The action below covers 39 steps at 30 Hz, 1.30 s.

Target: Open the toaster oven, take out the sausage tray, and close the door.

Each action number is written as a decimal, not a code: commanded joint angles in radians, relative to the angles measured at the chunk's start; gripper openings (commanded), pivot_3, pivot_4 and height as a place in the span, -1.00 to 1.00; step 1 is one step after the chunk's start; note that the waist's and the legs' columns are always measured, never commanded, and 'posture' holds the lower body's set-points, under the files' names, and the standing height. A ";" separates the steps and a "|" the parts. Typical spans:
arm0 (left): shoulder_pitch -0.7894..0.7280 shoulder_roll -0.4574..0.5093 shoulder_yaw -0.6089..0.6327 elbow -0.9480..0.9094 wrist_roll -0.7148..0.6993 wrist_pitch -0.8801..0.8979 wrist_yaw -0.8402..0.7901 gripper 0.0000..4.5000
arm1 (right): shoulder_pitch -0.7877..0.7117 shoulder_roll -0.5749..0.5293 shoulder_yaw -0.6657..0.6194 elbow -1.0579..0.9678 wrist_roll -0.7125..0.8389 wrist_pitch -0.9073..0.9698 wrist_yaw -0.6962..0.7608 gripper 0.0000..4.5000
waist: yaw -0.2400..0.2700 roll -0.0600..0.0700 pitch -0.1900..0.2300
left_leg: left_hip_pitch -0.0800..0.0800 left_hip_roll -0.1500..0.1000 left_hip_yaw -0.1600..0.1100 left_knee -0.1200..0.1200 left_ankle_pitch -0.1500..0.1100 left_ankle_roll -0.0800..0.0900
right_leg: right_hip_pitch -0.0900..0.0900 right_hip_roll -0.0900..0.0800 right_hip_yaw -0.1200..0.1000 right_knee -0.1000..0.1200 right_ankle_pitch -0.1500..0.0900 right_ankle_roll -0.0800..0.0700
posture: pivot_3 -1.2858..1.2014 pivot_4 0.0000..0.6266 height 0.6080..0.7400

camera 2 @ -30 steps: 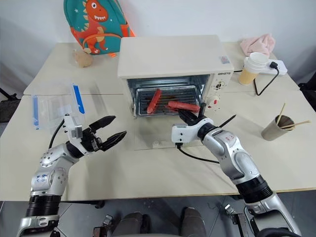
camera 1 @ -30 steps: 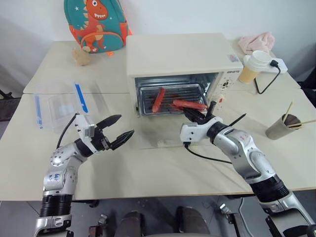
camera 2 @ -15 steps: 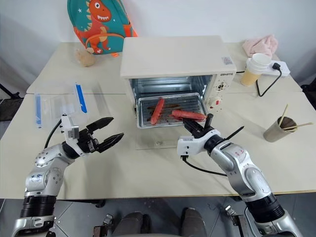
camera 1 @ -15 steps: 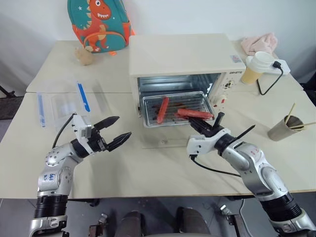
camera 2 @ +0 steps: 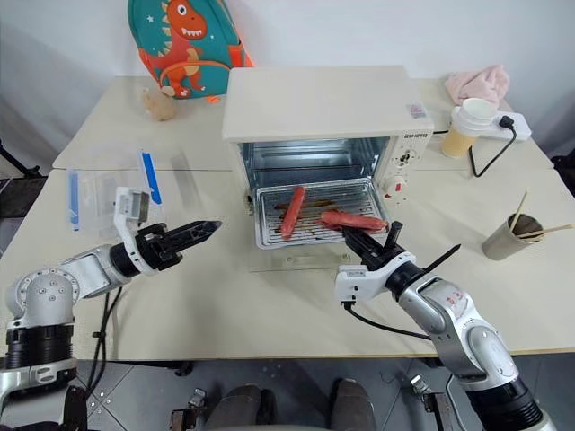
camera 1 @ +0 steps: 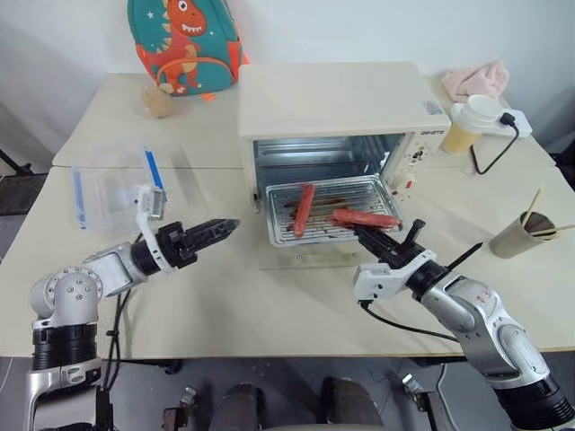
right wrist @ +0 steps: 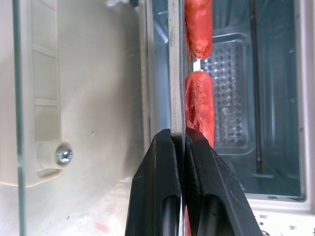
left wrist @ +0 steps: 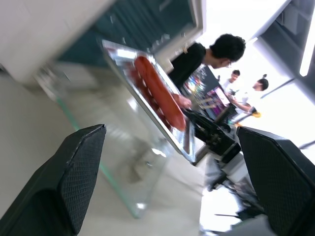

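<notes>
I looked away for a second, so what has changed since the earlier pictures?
The right gripper, shut on the sausage tray, has drawn it farther out of the toaster oven. The left gripper has rolled over, still open. The door stays down.

The toaster oven (camera 1: pixel 337 117) is set at the middle of the table (camera 1: pixel 269 314), with its door (camera 1: pixel 310 260) laid flat in front. The sausage tray (camera 1: pixel 332 209) is held partly out of the cavity, over the door. A plastic box (camera 1: pixel 112 190) is placed to the left, a backpack (camera 1: pixel 184 45) behind it. A lidded cup (camera 1: pixel 472 121), a power strip (camera 1: pixel 512 121) and a cloth (camera 1: pixel 472 79) are found to the right, a paper cup (camera 1: pixel 521 235) nearer.
</notes>
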<state>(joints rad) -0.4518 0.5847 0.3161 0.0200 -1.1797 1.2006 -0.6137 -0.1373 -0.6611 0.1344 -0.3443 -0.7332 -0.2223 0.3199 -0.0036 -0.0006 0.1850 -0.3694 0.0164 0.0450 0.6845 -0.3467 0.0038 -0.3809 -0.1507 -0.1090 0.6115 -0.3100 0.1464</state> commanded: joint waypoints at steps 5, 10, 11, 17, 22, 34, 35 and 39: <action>-0.128 -0.137 0.095 0.117 -0.219 0.142 0.370 1.00 | 0.002 -0.012 -0.047 -0.088 0.032 -0.038 0.007 -0.99 | 0.004 0.000 0.000 | 0.000 0.000 -0.001 0.001 0.000 -0.001 | 0.001 0.000 0.000 0.000 0.000 0.000 | 0.03 -0.52 1.00; -0.155 -0.199 0.116 0.183 -0.354 0.160 0.558 1.00 | -0.010 -0.013 -0.042 -0.102 0.044 -0.059 0.036 -0.99 | 0.002 0.000 0.000 | 0.001 -0.001 -0.001 0.000 0.000 -0.001 | 0.002 0.000 0.000 0.000 0.000 0.000 | 0.03 -0.52 1.00; -0.156 -0.210 0.112 0.201 -0.377 0.162 0.594 1.00 | -0.016 -0.015 -0.041 -0.104 0.047 -0.067 0.041 -0.99 | 0.002 0.000 0.000 | 0.001 -0.001 -0.002 0.000 0.000 -0.001 | 0.002 0.000 0.000 0.000 0.000 0.000 | 0.03 -0.52 1.00; -0.149 -0.240 0.056 0.242 -0.579 0.157 0.750 0.33 | -0.015 -0.001 -0.028 -0.116 0.067 -0.081 0.071 -1.00 | 0.003 -0.001 0.000 | 0.001 -0.001 -0.002 0.001 0.001 -0.001 | 0.002 0.000 0.000 0.000 0.000 0.000 | 0.03 -0.52 1.00; -0.122 -0.231 -0.004 0.238 -0.703 0.107 0.846 -0.32 | -0.023 0.010 -0.022 -0.121 0.063 -0.078 0.081 -1.00 | 0.004 -0.001 0.000 | 0.002 -0.001 -0.002 0.001 0.001 -0.001 | 0.003 0.000 0.000 0.000 0.000 0.000 | 0.03 -0.52 1.00; -0.112 -0.239 0.011 0.250 -0.793 0.093 0.899 -1.00 | -0.037 0.004 -0.039 -0.121 0.275 -0.047 0.218 -0.47 | 0.004 -0.001 0.000 | 0.002 -0.001 -0.002 0.001 0.001 -0.001 | 0.004 0.000 0.000 -0.001 0.000 0.000 | 0.03 -0.52 1.00; -0.111 -0.250 0.024 0.248 -0.793 0.090 0.911 -1.00 | -0.036 -0.002 -0.041 -0.123 0.300 -0.050 0.231 -0.33 | 0.004 -0.001 0.000 | 0.002 -0.001 -0.002 0.001 0.001 -0.001 | 0.004 0.000 0.000 -0.001 0.000 0.000 | 0.03 -0.52 1.00; -0.106 -0.274 0.078 0.236 -0.793 0.087 0.949 -1.00 | 0.002 -0.020 -0.060 -0.147 0.496 -0.071 0.301 0.30 | 0.007 -0.001 0.000 | 0.002 -0.001 -0.002 0.001 0.001 -0.001 | 0.004 0.000 0.000 -0.001 0.000 0.000 | 0.03 -0.52 1.00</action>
<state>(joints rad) -0.5613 0.3156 0.3511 0.2870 -1.9332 1.2874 0.3326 -0.1530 -0.6654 0.1055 -0.4347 -0.3418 -0.2694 0.5898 0.0033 -0.0013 0.1849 -0.3677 0.0153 0.0428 0.6853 -0.3459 0.0028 -0.3770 -0.1504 -0.1095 0.6101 -0.3100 0.1465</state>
